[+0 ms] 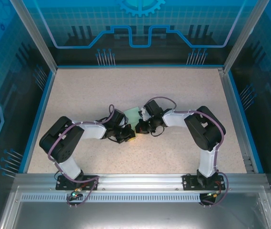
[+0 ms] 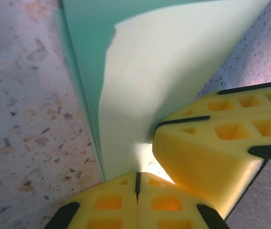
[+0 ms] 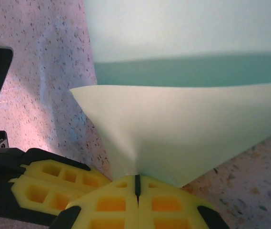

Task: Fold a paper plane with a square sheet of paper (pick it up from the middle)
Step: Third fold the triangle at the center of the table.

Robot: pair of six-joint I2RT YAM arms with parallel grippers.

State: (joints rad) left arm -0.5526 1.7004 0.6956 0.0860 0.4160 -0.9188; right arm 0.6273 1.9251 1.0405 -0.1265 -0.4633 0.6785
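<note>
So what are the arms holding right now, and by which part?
The square sheet of paper. Left gripper and right gripper each pinch its near edge between shut fingers, close beside each other.

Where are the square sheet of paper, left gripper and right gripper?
square sheet of paper [image 2: 173, 71], left wrist view, pale raised flap
left gripper [image 2: 136, 175], left wrist view, between fingertips
right gripper [image 3: 136, 179], right wrist view, between fingertips

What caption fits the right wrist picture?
Right gripper pinching the curled green paper, speckled table behind.

A speckled beige table [image 1: 173, 90] carries the square sheet of paper [image 1: 133, 114], partly flat, near its middle.
</note>
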